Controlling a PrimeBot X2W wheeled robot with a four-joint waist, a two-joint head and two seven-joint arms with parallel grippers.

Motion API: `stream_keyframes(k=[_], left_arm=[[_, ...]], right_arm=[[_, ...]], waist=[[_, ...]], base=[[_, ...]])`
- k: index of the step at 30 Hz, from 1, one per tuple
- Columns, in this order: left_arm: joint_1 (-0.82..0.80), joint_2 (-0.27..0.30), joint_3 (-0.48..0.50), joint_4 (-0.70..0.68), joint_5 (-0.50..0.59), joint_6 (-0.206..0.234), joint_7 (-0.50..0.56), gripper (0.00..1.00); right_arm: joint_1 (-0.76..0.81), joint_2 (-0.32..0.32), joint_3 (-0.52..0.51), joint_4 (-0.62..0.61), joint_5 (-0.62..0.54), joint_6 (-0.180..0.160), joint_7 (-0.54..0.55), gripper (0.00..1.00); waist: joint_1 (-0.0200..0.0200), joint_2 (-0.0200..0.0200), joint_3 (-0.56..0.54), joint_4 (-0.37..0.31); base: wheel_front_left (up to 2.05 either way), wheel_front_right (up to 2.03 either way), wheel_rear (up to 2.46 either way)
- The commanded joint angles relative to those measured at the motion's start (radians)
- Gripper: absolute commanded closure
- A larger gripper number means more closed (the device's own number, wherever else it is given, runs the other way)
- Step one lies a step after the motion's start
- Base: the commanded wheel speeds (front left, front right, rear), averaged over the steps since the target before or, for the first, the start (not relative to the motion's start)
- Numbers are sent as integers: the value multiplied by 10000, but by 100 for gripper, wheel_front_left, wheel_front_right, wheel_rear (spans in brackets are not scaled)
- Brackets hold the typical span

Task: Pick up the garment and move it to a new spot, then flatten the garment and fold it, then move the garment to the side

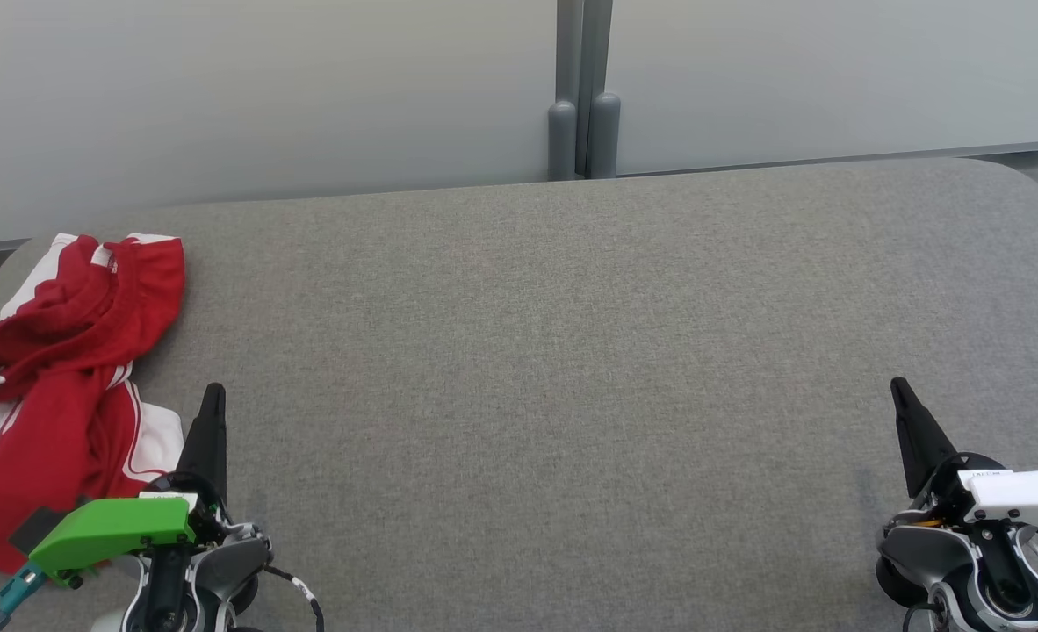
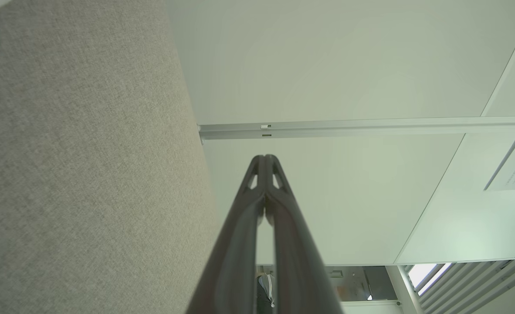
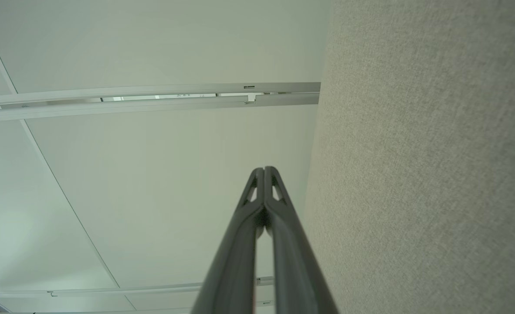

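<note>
Low at the near edge sat the left claw (image 1: 212,393), its two long dark fingers pressed fully together with nothing between them, and a bright green plastic housing (image 1: 111,527) on its wrist. At the near right, the right claw (image 1: 900,386) was likewise closed tight and empty, beneath a white plastic housing (image 1: 1024,491). Both pointed away across the grey fabric-covered table (image 1: 572,351). At the table's left end lay a crumpled red garment with white stripes and panels (image 1: 54,377), heaped just beside the left claw. Behind the table stood pale grey wall panels (image 1: 264,88) joined by a grey post (image 1: 582,96).
</note>
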Motion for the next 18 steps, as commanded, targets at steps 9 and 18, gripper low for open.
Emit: stream_keyframes(k=[9, 18], left_arm=[[-107, 4, -3, -8, 3, -28, 20, 100], [-107, 4, -3, -8, 3, -28, 20, 100]], right_arm=[[-96, -27, 5, 7, -25, 8, 37, 100], [-96, -27, 5, 7, -24, 8, 37, 100]], waist=[[0, 41, 0, 0], [0, 41, 0, 0]], base=[[0, 0, 0], [0, 0, 0]])
